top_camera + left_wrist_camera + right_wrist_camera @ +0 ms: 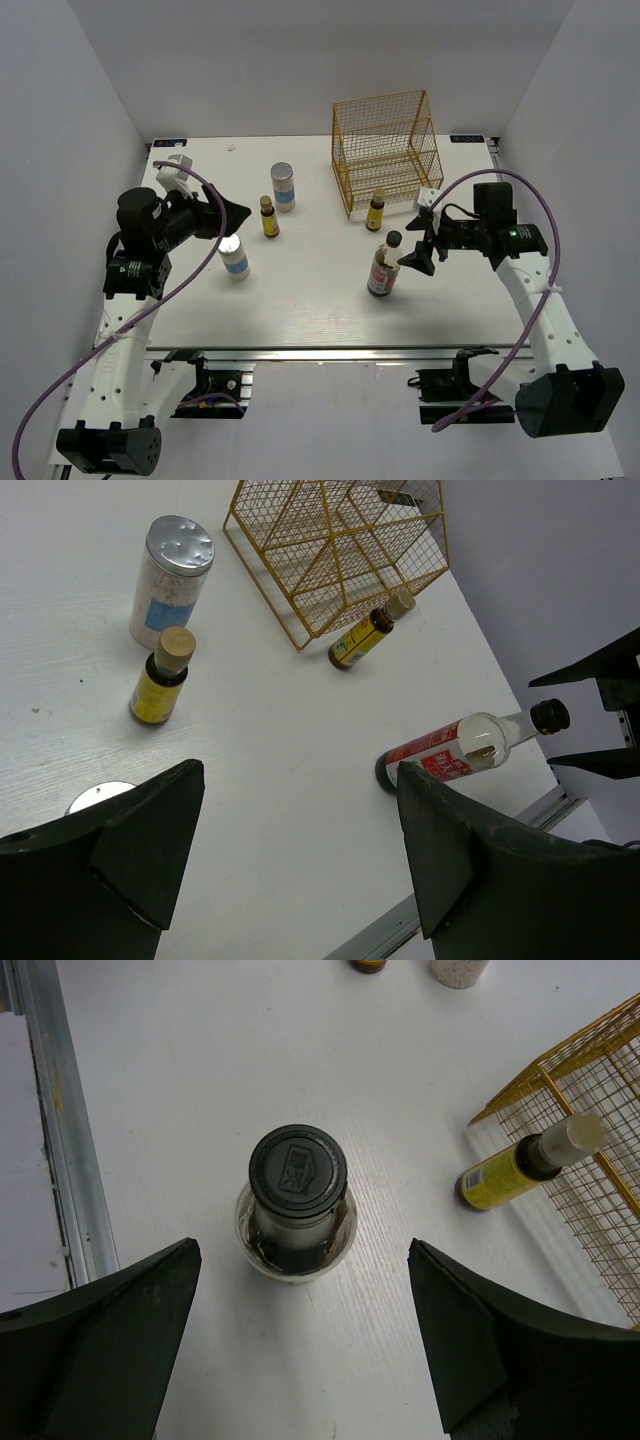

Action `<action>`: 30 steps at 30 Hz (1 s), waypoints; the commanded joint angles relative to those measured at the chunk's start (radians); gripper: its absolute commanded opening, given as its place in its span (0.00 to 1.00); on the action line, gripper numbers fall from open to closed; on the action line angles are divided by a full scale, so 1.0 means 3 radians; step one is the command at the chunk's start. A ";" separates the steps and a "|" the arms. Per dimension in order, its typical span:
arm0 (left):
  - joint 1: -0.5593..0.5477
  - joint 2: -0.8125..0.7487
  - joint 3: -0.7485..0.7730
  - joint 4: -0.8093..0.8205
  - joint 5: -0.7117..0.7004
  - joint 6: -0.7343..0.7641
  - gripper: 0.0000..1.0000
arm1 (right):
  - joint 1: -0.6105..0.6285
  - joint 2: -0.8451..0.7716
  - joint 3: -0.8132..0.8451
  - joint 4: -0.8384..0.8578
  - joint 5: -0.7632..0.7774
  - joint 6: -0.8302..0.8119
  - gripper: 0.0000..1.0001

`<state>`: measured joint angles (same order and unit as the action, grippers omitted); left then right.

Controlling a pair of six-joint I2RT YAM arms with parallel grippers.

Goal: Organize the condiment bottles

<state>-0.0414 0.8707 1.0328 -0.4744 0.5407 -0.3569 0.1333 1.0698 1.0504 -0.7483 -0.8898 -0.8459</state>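
White table (310, 300) carries 2 white jars (283, 187) (234, 256), 2 yellow bottles (269, 217) (376, 211), 1 dark bottle (384, 265), gold wire rack (385, 150).

Setting: robotics lab test cell, not a home or a shop.
A bare white table (300, 300) is boxed in by plain white panel walls (60, 120) on the left, back and right. An aluminium extrusion rail (320, 352) runs along its near edge. The white-and-black left arm (125, 300) and right arm (545, 310) stand at that edge, with a purple cable (95, 350) looping loose off each. Lighting is even, with no furnishings.
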 commanded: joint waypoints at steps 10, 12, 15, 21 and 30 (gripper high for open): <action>0.0000 0.0012 -0.0073 0.0114 0.0079 -0.0017 0.87 | 0.0445 0.0325 -0.0024 0.0541 0.0026 0.0130 0.86; 0.0000 0.0017 -0.0063 0.0104 0.0074 -0.0012 0.87 | 0.0466 0.0356 -0.0019 0.0587 0.0031 0.0202 0.81; 0.0000 0.0012 -0.0073 0.0093 0.0064 -0.0007 0.87 | 0.0476 0.0397 -0.0009 0.0597 0.0041 0.0248 0.69; 0.0000 0.0038 -0.0104 0.0114 0.0069 -0.0007 0.87 | 0.0476 0.0438 0.0052 0.0495 0.0092 0.0197 0.43; 0.0000 0.0125 -0.0089 0.0170 0.0115 -0.0007 0.87 | 0.0476 0.0488 0.0328 0.0592 -0.0066 0.0533 0.00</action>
<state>-0.0414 0.9077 1.0065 -0.4412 0.5476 -0.3603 0.2729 1.2110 1.0622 -0.6102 -0.8639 -0.7498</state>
